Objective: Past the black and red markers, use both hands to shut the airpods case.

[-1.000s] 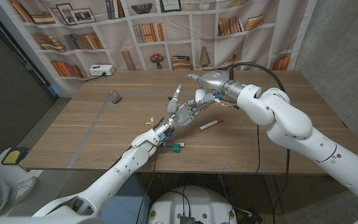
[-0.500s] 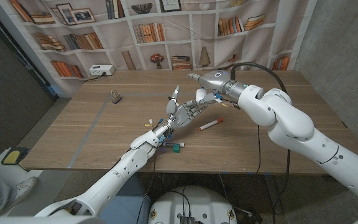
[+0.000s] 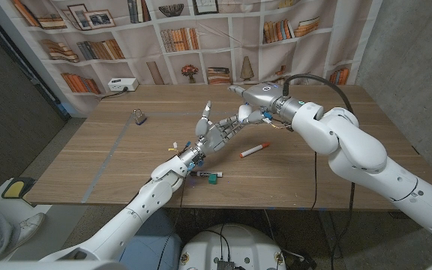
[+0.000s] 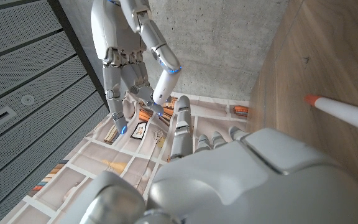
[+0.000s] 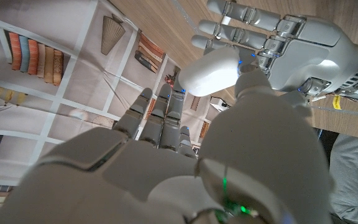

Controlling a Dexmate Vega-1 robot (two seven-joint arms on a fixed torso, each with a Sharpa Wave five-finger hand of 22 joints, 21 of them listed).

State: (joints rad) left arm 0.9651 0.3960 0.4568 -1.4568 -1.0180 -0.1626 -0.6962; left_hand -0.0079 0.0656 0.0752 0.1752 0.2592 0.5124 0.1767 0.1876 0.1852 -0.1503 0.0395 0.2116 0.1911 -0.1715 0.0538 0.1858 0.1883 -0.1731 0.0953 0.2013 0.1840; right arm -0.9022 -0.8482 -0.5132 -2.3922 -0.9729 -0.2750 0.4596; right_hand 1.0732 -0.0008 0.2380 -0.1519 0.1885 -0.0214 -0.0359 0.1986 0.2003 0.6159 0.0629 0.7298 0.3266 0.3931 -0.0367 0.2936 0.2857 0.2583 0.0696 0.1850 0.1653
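Above the table's middle, beyond the red marker (image 3: 253, 150), my right hand (image 3: 247, 114) pinches the case (image 5: 211, 71); left hand (image 3: 214, 133), fingers apart, draws back from it.

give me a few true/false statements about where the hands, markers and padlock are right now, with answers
1. The left hand and right hand are close together above the table, past the markers. True.
2. The red marker is held in the right hand. False: it lies on the table, clear of both hands.
3. A white airpods case sits between the two hands in the right wrist view. True.
4. The padlock lies right of the red marker. False: it stands on the table's left side.
5. The black marker lies near the table's front edge, by the left forearm. True.
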